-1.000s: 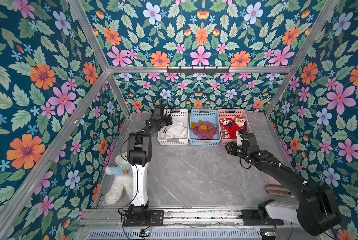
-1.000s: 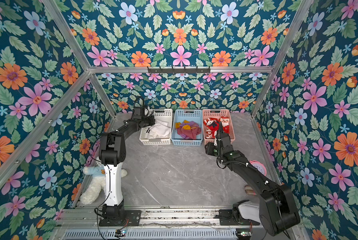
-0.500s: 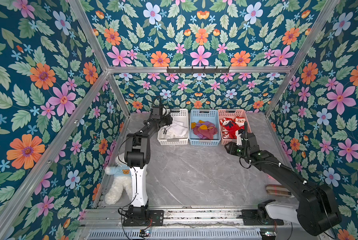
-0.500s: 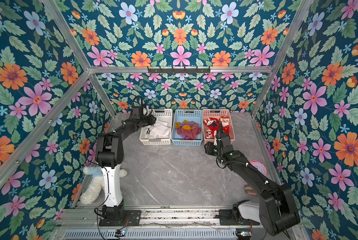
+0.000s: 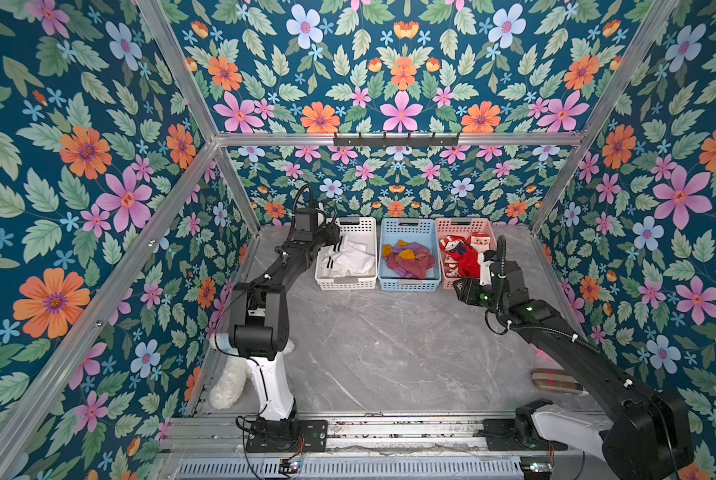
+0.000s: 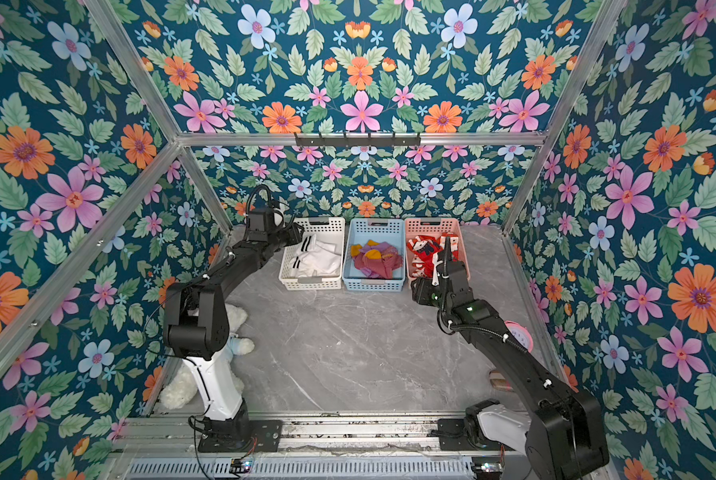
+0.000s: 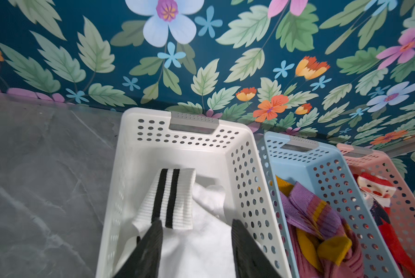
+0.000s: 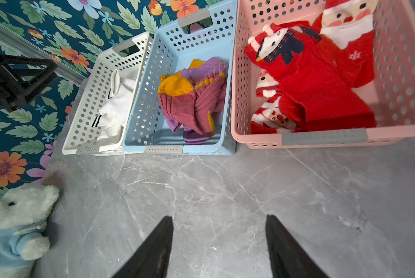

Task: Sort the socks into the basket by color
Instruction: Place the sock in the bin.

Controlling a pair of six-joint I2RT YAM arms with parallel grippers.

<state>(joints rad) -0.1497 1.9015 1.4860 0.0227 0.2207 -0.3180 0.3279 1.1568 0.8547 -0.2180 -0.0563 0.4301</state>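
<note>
Teddy bear (image 5: 226, 388) at lower left of both top views mostly hidden behind the left arm (image 5: 260, 307), plaid item (image 5: 553, 380) at lower right partly covered by the right arm (image 5: 576, 353), small pink round thing (image 6: 520, 337) behind that arm unidentifiable, pink basket (image 8: 322, 138) cropped in right wrist view

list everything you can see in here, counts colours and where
white basket: 1, white, left of the row at the table's far edge
blue basket: 1, blue, middle of the row
pink basket: 1, pink, right of the row
white socks: pile, white with black stripes, in white basket
maroon socks: pile, maroon, purple and mustard, in blue basket
red socks: pile, red Santa-patterned, in pink basket
teddy bear: 1, white with blue shirt, beside left arm's base
plaid item: 1, beige, beside right arm
hook rail: 1, black, back frame bar
table: 1, grey marble
left end effector: 1, black, open above white basket
right end effector: 1, black, open above bare table
</note>
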